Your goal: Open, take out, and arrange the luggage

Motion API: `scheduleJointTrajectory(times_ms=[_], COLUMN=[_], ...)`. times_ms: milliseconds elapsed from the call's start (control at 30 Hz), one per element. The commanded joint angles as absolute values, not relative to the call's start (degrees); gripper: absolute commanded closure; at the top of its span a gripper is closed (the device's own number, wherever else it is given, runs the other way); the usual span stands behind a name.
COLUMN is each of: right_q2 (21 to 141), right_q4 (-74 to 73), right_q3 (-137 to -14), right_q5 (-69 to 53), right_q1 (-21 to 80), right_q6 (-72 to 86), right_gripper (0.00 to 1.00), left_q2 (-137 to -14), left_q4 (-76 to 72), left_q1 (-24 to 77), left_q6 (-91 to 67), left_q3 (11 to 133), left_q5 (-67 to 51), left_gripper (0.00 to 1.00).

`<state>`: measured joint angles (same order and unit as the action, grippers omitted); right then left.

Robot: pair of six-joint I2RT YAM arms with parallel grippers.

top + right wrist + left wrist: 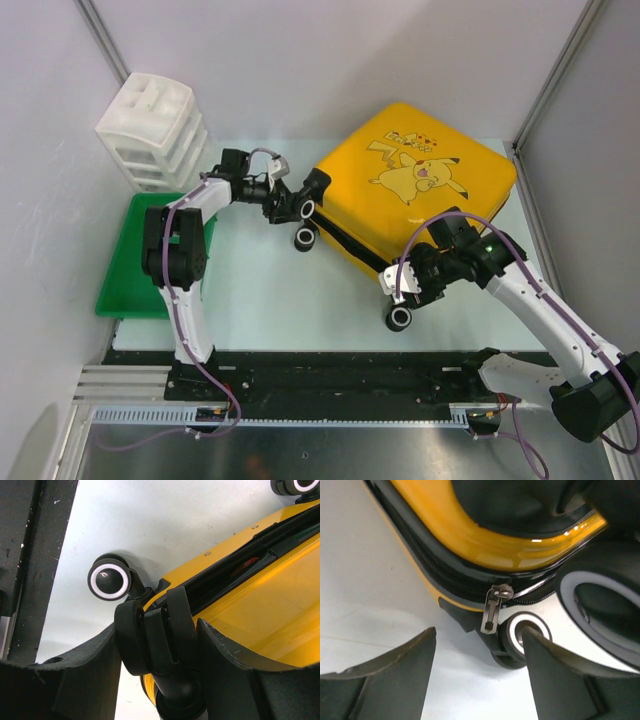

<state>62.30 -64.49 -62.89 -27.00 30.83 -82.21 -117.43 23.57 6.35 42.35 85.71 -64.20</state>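
The yellow luggage (420,180) lies flat on the table with its Pikachu print facing up and its black zipper seam (450,575) open along the near side. At the case's left corner my left gripper (285,203) is open with only table between its fingers. A silver zipper pull (491,611) hangs just beyond its fingertips (427,645), beside a white-rimmed wheel (517,630). My right gripper (157,625) is at the near corner, shut on a black twin caster wheel (155,635) that fills the gap. A second wheel (109,579) stands free to its left.
A white plastic drawer unit (155,130) stands at the back left with a green tray (125,270) in front of it, beside the left arm. White walls and metal posts close in both sides. A black rail (330,370) runs along the near edge.
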Motion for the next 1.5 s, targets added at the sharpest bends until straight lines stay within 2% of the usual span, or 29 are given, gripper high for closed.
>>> scheduleJointTrajectory(times_ms=[0,500,667,800,933,967,1033,1167,1200,1367,1467], right_q2=[61.08,61.61,61.79,61.79,62.05,62.14,62.31,62.49,62.32,61.7,61.35], right_q4=[-67.06,-66.36,-66.18,-66.18,-66.01,-66.01,-65.66,-65.65,-65.74,-66.62,-66.8], right_q3=[-63.11,-62.93,-62.84,-62.93,-62.84,-62.93,-62.84,-62.84,-62.93,-62.84,-62.84], right_q5=[-20.3,-20.39,-20.22,-20.04,-20.13,-20.04,-19.95,-19.86,-19.69,-19.07,-18.9], right_q1=[27.95,28.04,27.95,27.95,28.04,28.04,28.12,28.21,28.21,28.04,27.95], right_q6=[-74.79,-75.06,-75.15,-75.15,-75.15,-75.15,-75.15,-75.23,-75.32,-75.94,-76.03], right_gripper=[1.0,1.0,1.0,1.0,1.0,1.0,1.0,1.0,1.0,1.0,1.0], left_q2=[-117.07,-117.86,-119.09,-120.49,-121.2,-121.38,-121.55,-121.47,-121.29,-120.41,-119.36], left_q4=[31.02,35.42,35.77,35.69,36.3,36.12,36.39,36.65,36.56,36.65,36.74], left_q1=[7.38,7.65,8.78,8.88,8.88,8.88,8.7,7.65,7.39,5.01,5.01], left_q6=[53.32,55.2,54.23,53.27,53.09,53.0,52.56,52.47,52.38,49.14,48.95], left_q3=[88.59,92.72,93.43,94.74,95.54,95.62,96.15,96.15,96.07,96.06,95.54], left_q5=[-66.98,-66.89,-64.34,-63.72,-63.55,-63.54,-63.89,-66.17,-66.62,-69.7,-66.1], left_gripper=[0.25,0.38,0.34,0.46,0.47,0.49,0.61,0.97,1.0,1.0,1.0])
